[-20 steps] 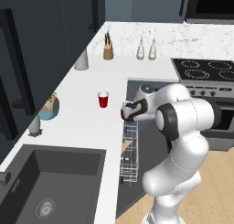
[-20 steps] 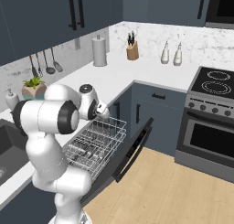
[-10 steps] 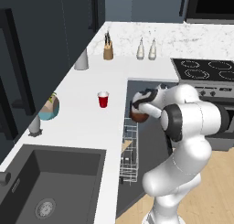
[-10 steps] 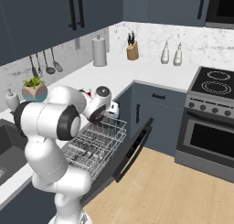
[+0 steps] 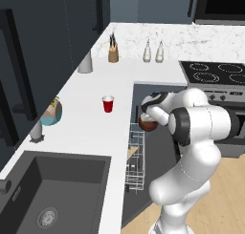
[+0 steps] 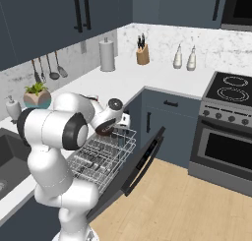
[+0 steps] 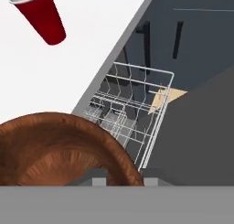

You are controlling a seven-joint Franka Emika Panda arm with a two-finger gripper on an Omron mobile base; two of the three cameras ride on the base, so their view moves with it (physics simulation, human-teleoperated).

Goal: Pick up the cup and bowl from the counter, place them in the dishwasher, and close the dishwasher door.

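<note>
Between fingers (image 7: 119, 175) — bowl's (image 7: 59, 150) rim

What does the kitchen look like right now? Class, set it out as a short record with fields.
bowl: brown bowl gripped at its rim by the fingers, carried above the rack
cup: red cup upright on the counter
dishwasher: door dropped open, white rack pulled out
sink: dark sink at the near end of the counter
</note>
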